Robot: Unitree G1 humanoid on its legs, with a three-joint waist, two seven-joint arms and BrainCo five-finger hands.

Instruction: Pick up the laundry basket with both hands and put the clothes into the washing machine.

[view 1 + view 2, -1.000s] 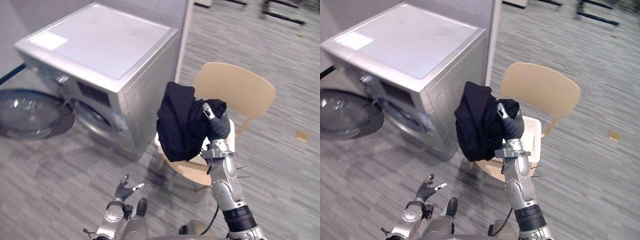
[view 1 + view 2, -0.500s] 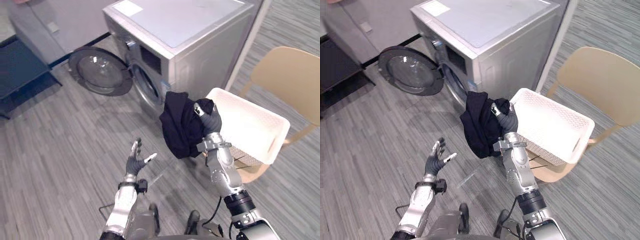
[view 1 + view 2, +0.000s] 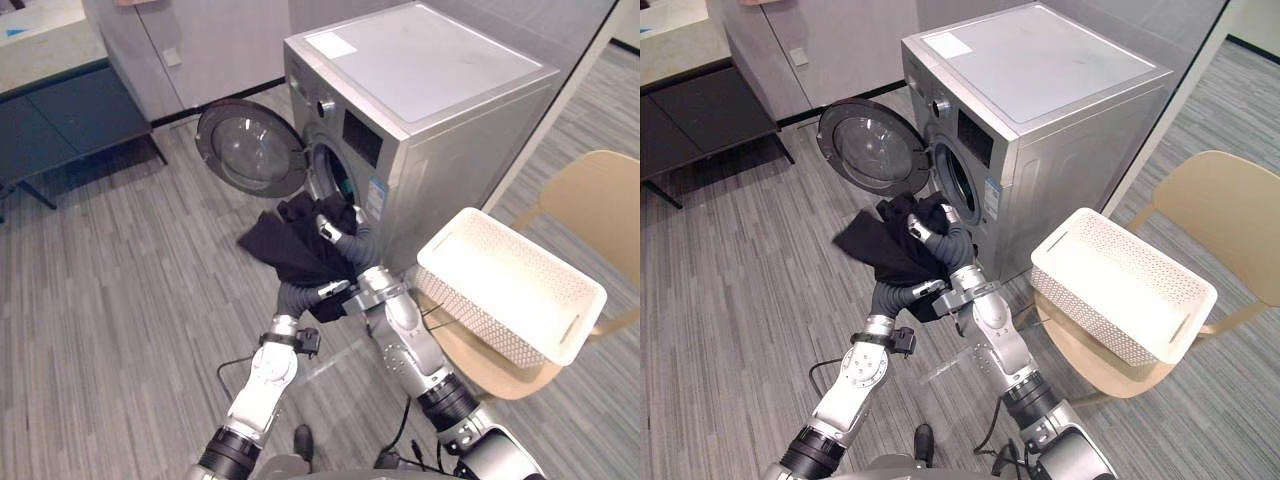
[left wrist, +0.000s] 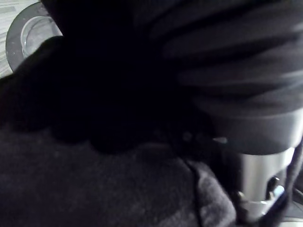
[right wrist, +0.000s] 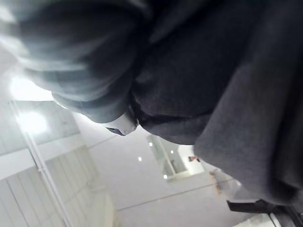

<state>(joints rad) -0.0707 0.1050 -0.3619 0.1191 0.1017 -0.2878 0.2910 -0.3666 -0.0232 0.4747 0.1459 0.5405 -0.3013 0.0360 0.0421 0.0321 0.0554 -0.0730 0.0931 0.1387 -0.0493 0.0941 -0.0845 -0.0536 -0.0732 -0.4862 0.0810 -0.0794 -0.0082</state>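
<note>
A black garment (image 3: pixel 280 245) hangs in front of the washing machine's (image 3: pixel 440 90) drum opening (image 3: pixel 330 180), its upper edge touching the rim. My right hand (image 3: pixel 345 243) is shut on it, bunching the cloth just before the opening. From below, my left hand (image 3: pixel 300 297) comes up against the hanging cloth; the left wrist view has dark cloth (image 4: pixel 94 179) pressed close. The round door (image 3: pixel 250 150) stands swung open to the left. The white perforated laundry basket (image 3: pixel 510 285) rests on the tan chair (image 3: pixel 600 200) to the right, with no clothes visible in it.
A dark low table (image 3: pixel 60 110) stands at the far left. Grey panels line the wall behind the machine. Striped grey floor lies open to the left of the door and in front of the machine.
The camera has swung round toward the machine's front. My right hand has carried the black garment from beside the basket to the drum opening. My left hand has risen under the cloth.
</note>
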